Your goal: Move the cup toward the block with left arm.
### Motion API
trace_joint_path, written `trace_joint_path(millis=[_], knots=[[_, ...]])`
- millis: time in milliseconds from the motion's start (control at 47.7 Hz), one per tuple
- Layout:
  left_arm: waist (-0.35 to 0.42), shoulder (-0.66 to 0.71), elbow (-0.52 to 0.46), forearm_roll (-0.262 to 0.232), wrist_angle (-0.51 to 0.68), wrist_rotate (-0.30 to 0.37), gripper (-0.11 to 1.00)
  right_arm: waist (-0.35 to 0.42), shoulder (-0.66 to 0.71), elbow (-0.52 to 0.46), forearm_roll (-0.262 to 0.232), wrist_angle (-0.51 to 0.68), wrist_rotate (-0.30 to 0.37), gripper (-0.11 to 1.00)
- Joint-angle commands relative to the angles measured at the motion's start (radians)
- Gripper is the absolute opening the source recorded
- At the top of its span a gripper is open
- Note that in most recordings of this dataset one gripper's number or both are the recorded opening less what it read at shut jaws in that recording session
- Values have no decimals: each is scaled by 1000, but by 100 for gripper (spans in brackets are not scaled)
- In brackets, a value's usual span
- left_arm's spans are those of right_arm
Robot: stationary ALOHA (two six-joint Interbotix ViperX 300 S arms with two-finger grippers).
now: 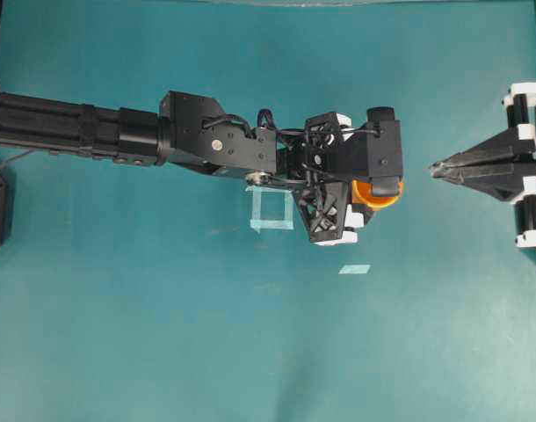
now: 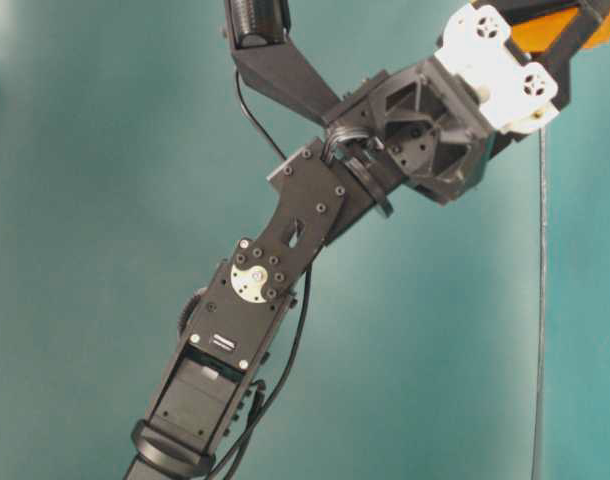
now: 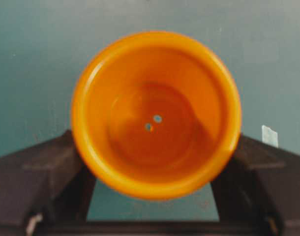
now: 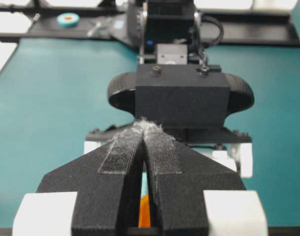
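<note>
While matte black, the left claw [image 3: 155,206] grips the glossy round cup [image 3: 156,114].

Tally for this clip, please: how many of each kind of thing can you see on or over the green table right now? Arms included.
Robot arms: 2, the left arm and the right arm
Orange cups: 1, the cup between the left jaws
Tape marks: 2, a tape square and a tape strip
Blocks: 0 in view
Total: 5

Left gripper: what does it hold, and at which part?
The left gripper holds the orange cup, its fingers pressing opposite sides of the outer wall.
</note>
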Motion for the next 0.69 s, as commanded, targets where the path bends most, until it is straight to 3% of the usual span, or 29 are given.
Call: trace_joint_path(millis=[0,671], knots=[[0,-25,-11,2,-8,0,64,2,2,-28,-2,-5,0,0],[0,-26,-3,0,-8,-2,64,0,3,-28,-2,11,-2,0]])
